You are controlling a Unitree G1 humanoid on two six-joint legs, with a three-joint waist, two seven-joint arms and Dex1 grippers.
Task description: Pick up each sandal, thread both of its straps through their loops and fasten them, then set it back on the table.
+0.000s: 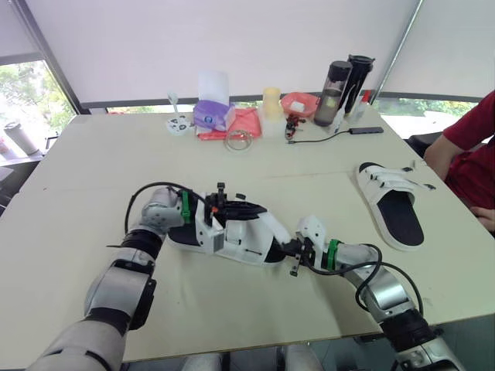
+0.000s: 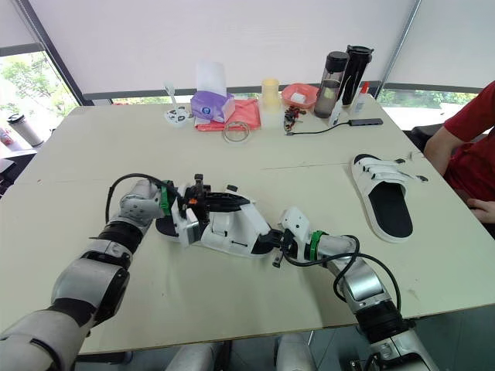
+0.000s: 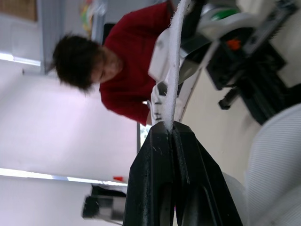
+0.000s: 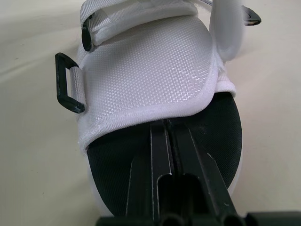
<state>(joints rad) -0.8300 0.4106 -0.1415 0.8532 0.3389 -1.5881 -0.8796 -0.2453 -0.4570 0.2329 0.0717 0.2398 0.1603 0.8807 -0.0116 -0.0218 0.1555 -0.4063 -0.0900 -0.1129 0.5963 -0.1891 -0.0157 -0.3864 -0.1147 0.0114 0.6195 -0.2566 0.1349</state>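
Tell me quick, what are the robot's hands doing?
Left gripper: shut on the white strap.
Right gripper: shut, tips over the sandal.

I can read no text anywhere; the dark marks on the white strap (left wrist view) are illegible.

Head pair overlooks table — wrist views close-up.

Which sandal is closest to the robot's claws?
The sandal in mid-table: the left claw pinches its white strap, the right claw sits at its end. The other sandal lies apart, by the person in red.
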